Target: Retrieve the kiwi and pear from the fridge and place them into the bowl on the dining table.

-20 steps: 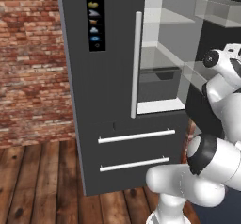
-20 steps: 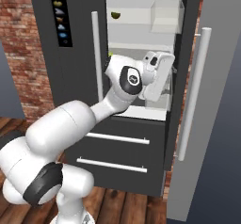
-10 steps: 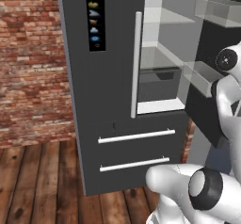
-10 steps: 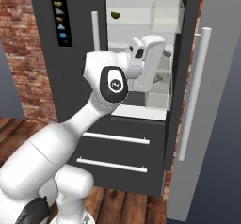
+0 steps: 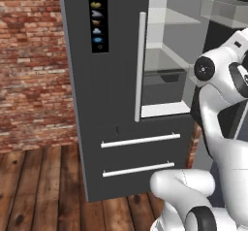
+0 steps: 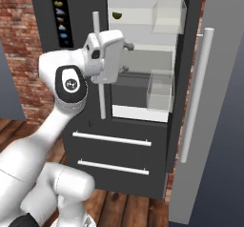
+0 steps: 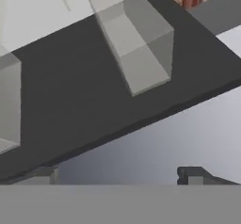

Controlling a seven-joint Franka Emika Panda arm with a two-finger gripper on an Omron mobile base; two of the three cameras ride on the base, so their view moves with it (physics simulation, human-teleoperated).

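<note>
One kiwi (image 6: 116,15) on the fridge (image 6: 143,54) top shelf, fetch step pending: gripper (image 7: 120,176) (jaws wide, empty) must rise and reach it.

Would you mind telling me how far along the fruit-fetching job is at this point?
Done: the fridge door stands open. In hand: nothing; the gripper is open and empty, facing the fridge interior. Left: the kiwi sits on an upper shelf, ungrasped; the pear also has to be fetched, and both carried to the bowl.
</note>
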